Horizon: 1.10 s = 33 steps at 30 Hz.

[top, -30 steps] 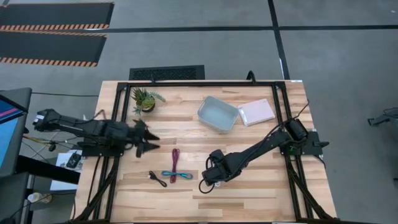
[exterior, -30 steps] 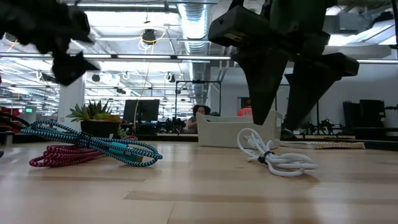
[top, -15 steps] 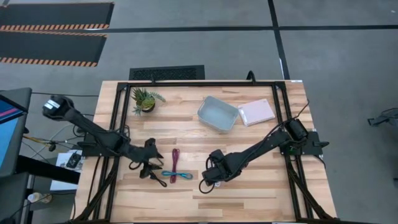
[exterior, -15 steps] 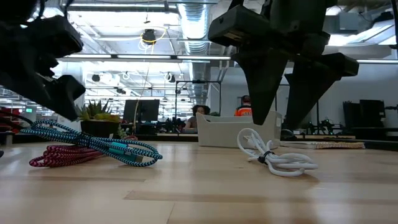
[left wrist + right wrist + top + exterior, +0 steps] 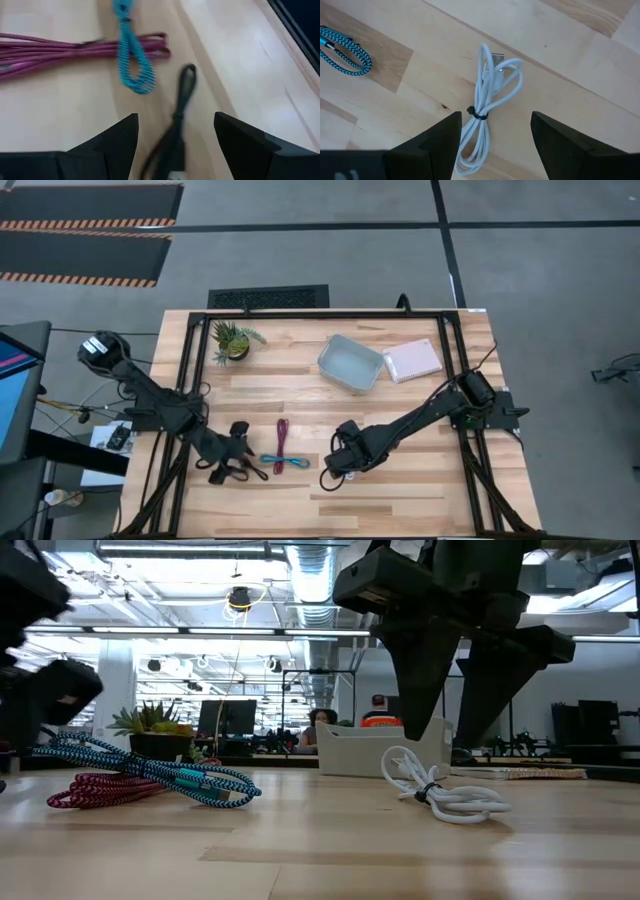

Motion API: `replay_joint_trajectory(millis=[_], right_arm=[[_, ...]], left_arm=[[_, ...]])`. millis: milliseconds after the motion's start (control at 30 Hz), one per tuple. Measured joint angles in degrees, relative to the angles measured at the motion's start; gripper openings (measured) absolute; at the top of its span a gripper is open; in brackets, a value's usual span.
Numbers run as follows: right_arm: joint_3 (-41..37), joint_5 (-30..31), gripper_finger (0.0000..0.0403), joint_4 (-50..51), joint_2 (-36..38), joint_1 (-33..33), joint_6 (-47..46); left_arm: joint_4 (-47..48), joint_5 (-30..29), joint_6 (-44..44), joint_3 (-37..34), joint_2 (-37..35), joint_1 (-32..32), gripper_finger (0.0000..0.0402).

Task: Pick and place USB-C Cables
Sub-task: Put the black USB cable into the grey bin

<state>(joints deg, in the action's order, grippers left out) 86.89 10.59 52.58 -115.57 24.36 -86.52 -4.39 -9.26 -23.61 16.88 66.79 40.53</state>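
Left gripper (image 5: 172,140), open and empty, straddles the black cable (image 5: 181,102); right gripper (image 5: 492,135), open, hovers over the white cable (image 5: 487,107) at three o'clock.

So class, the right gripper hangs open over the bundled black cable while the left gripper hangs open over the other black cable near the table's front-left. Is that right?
Not quite. The right gripper hangs open over a bundled white-grey cable, not a black one, as the right wrist view shows. The rest holds: the left gripper hangs open over the thin black cable near the table's front-left.
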Motion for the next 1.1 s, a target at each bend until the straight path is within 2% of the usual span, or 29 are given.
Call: replay_joint_trajectory(millis=[167,333,500,633,967,1100], right_arm=[[0.0,0.0,0.0265,-0.3,0.0,0.0,0.0],[0.0,0.0,0.0265,-1.0,0.0,0.0,0.0],[0.0,0.0,0.0265,-1.0,0.0,0.0,0.0],[0.0,0.0,0.0265,-1.0,0.0,0.0,0.0],[0.0,0.0,0.0265,-1.7,0.0,-0.1,0.0],[0.0,0.0,0.0265,-2.2,0.0,-0.1,0.0]], left_arm=[[0.2,-3.5,0.5,0.0,4.0,2.7,0.0249],[-4.5,-3.7,1.1,0.0,8.1,2.9,0.0249],[-4.8,-3.0,0.4,0.1,9.8,2.9,0.0238],[-4.6,-3.1,0.0,0.1,10.0,2.8,0.0199],[-4.3,-2.8,-0.1,0.1,10.1,2.8,0.0034],[-4.4,-1.9,-1.7,0.1,10.1,2.8,0.0022]])
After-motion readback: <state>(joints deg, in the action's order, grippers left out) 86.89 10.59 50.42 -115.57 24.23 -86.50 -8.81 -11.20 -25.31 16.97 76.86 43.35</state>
